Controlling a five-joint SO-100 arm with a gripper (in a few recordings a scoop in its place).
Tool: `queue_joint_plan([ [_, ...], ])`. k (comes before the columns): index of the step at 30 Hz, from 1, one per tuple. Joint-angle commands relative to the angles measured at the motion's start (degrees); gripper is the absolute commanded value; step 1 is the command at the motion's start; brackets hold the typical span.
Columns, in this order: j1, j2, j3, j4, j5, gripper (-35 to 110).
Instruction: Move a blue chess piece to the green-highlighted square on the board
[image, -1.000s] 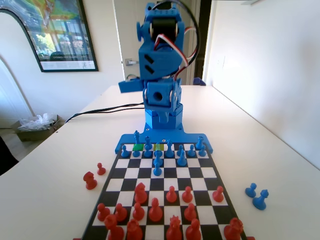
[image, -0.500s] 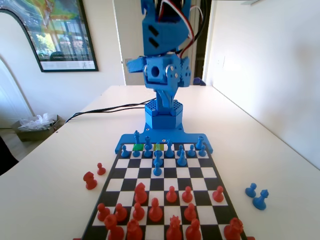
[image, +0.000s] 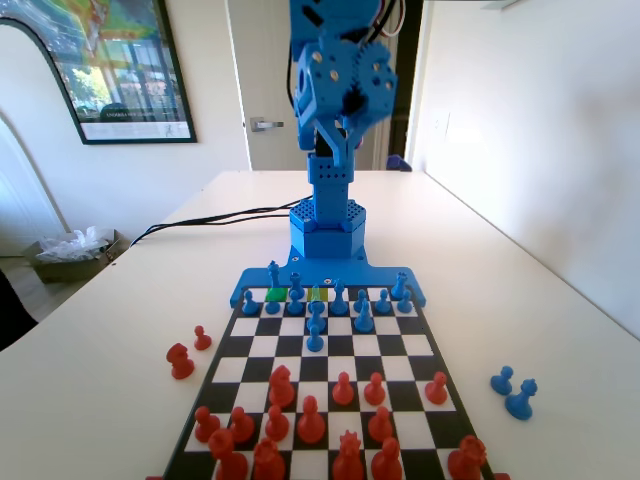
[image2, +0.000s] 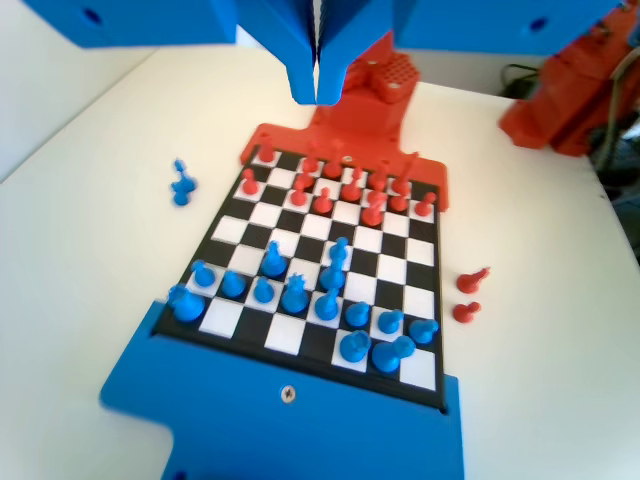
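Your arm has swung upward since a second ago, and the gripper (image2: 317, 85) is now hanging high over the board (image: 428, 352), jaws pressed together, holding nothing. The blue chess piece (image: 273, 273) is standing on the board's far row, on the left green-highlighted square (image: 277, 294).
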Motion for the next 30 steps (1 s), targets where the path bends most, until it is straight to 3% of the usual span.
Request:
queue_joint_plan([
  [1, 0.4, 3.5, -3.8, 0.6, 1.4, 1],
  [7, 1.0, 9.1, 0.1, 0.4, 2.4, 1],
  [16, 0.1, 15.6, -3.3, 8.6, 3.8, 1],
  [30, -0.4, 23.6, -0.4, 5.4, 4.0, 1],
])
